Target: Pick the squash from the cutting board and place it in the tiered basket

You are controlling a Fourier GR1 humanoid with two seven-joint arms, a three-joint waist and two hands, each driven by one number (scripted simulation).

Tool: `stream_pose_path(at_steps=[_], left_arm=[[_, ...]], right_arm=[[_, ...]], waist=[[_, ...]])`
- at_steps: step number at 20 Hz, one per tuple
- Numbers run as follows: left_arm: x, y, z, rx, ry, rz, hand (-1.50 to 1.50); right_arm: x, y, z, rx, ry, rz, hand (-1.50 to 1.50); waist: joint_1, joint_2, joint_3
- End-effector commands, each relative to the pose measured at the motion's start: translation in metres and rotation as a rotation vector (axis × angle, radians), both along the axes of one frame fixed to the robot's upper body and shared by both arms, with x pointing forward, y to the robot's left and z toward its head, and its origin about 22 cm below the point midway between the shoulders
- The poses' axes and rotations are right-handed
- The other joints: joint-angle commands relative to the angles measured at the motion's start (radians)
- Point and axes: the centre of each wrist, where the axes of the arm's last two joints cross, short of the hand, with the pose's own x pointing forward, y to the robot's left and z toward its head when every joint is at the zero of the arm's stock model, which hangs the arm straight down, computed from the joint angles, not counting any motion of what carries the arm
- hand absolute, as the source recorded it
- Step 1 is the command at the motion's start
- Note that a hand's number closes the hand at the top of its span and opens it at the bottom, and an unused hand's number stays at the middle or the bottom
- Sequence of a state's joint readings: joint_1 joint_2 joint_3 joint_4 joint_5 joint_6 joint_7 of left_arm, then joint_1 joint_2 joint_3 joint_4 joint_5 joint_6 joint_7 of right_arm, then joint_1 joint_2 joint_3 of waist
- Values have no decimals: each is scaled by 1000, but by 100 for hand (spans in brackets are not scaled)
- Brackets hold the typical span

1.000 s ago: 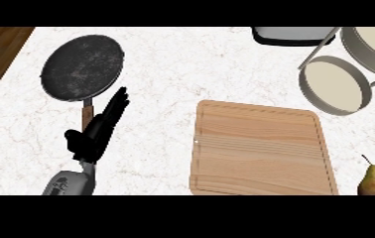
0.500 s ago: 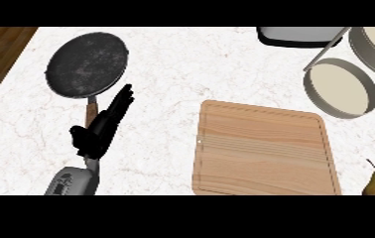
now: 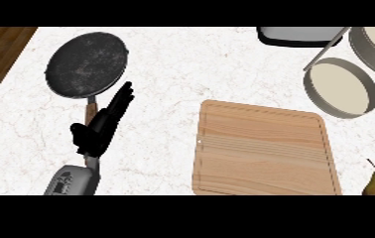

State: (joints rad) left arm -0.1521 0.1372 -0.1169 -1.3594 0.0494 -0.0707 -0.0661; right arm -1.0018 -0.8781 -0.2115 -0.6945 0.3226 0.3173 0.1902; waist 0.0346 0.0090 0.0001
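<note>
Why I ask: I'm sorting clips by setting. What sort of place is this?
Probably a kitchen counter: a dark frying pan lies on the white marbled countertop, a wooden cutting board sits to its right, and the round trays of a tiered basket show at the far right.

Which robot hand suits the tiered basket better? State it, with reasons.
Probably right. The tiered basket stands far right, past the cutting board; the left robot hand lies open by the pan, far left. The right robot hand is unseen.

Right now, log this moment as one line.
left hand: open, over pan handle | right hand: not in view | cutting board: bare | tiered basket: upper right
</note>
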Motion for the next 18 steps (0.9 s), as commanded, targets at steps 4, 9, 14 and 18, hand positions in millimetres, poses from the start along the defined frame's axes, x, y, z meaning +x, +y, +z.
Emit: stream_pose_path(at_steps=[4,9,14,18], left_arm=[[-3,11,3,-3,-9,14,0],[-4,18,-7,-9,-14,5,0],[-12,-2,-14,4,7,13,0],[0,12,1,-16,8,9,0]], right_arm=[[33,35,-5,92,19,76,150],[51,58,-35,204,38,88,150],[55,54,-48,439,238,4,150],[48,36,-33,566,225,-7,-150]], waist=[[-8,-3,0],[-8,-1,0],[-19,-7,0],[-12,-3,0]])
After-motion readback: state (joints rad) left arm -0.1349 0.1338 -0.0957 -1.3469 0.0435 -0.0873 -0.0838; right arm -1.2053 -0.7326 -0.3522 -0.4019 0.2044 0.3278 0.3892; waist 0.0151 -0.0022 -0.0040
